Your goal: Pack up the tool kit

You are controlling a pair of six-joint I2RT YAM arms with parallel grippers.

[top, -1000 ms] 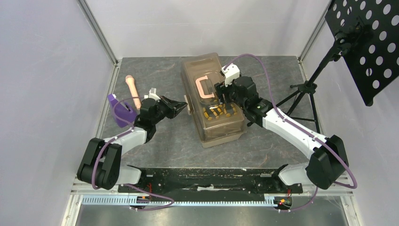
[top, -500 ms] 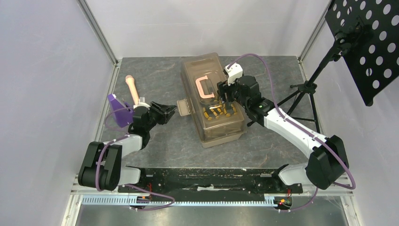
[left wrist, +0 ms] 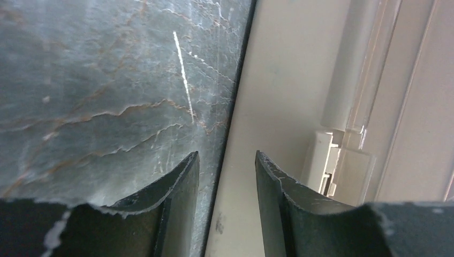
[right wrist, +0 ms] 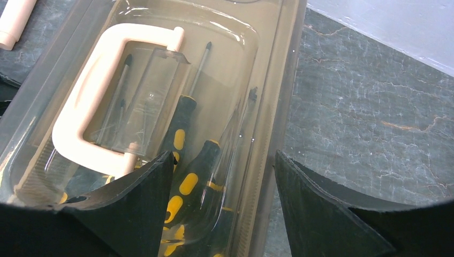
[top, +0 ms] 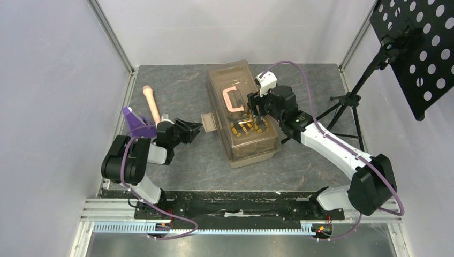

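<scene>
Closed tan translucent toolbox (top: 251,143) sits mid-table, long axis running away from the arms, pinkish handle (top: 233,100) lying flat in the lid recess. Yellow-and-black screwdrivers (right wrist: 184,184) show through the lid, loose and overlapping. Side latch flap (top: 210,122) on the box's left end sticks out, looks unfastened.

Right gripper (right wrist: 224,156) hovers over the lid just right of the handle, fingers spread wide, nothing in them. Left gripper (left wrist: 226,156) is low over the table (top: 203,160) just left of the flap, fingers parted, empty. Beige rod (top: 151,103) and purple block (top: 134,120) lie off to the left, well apart from the box.

Handling guess: rigid plastic shell, bulky, smooth lid likely slippery for a pinch. The tools inside add weight and would slide if it is tipped. Best hold is the handle bar, once raised out of its recess. The flap is thin and small, better pushed than gripped.

Hard to see:
- No hammer or utility knife made out through the lid.
- Cannot tell if the lid is fully seated.
- Any latch on the right end is hidden under the right arm.
- Left wrist view shows only stone surface and a pale panel with a clip, maybe the box side, unclear.
</scene>
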